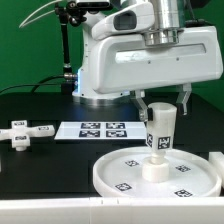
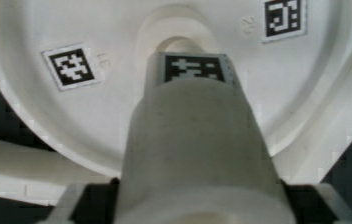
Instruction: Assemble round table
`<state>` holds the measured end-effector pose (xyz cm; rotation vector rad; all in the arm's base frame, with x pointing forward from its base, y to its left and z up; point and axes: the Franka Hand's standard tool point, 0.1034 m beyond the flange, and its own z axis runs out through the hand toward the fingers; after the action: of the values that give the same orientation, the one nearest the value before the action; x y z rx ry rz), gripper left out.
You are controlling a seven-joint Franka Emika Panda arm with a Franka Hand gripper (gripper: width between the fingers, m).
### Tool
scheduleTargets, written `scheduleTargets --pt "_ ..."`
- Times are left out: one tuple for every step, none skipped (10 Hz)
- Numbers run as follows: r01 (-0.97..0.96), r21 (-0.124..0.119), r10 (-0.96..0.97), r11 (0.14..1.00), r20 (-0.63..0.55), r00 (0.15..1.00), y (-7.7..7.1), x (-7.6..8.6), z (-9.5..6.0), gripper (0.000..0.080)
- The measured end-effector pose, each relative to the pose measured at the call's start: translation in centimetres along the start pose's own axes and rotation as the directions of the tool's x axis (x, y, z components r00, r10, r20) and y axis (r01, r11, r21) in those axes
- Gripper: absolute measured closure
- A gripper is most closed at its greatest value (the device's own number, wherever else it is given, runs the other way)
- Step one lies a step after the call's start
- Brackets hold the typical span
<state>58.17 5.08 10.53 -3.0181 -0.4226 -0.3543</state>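
Leg [image 1: 160, 135] upright between jaws, on disc [image 1: 104, 173]

The worktop [image 1: 40, 165] is black and flat. At the exterior view's left a small white cross-shaped block [image 1: 24, 131] lies on it. Just beside the block, toward the middle, the marker board [image 1: 100, 129] lies flat with its four tags facing up. Nearer the camera, at the exterior view's right, the large round disc [image 1: 105, 170] rests with its rim up, well apart from the block. The arm's white base [image 1: 95, 90] stands at the back.
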Motion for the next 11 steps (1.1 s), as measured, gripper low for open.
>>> scheduleTargets --pt "0.000 0.001 0.000 1.000 0.002 1.000 0.0 -0.1 0.1 0.0390" --pt "-0.001 0.002 0.001 1.000 0.006 1.000 0.0 -0.2 0.3 0.0390" --pt "-0.001 0.002 0.001 1.000 0.006 1.000 0.0 -0.3 0.4 0.0390" --pt "-0.001 0.000 0.001 1.000 0.003 1.000 0.1 -0.3 0.5 0.0390" --pt "-0.002 0.000 0.002 1.000 0.006 1.000 0.1 -0.4 0.7 0.0390" --pt "-0.003 0.001 0.003 1.000 0.010 1.000 0.1 -0.6 1.0 0.0390" --pt "-0.004 0.000 0.004 1.000 0.007 1.000 0.2 -0.6 1.1 0.0390" --pt "-0.003 0.000 0.003 1.000 0.006 1.000 0.2 -0.5 1.1 0.0390" --pt "-0.003 -0.001 0.003 1.000 0.002 1.000 0.2 -0.5 1.1 0.0390" --pt "-0.003 -0.004 0.003 1.000 -0.005 1.000 0.3 -0.4 1.1 0.0390" --pt "-0.003 -0.005 0.003 1.000 -0.009 1.000 0.3 -0.3 1.2 0.0390"
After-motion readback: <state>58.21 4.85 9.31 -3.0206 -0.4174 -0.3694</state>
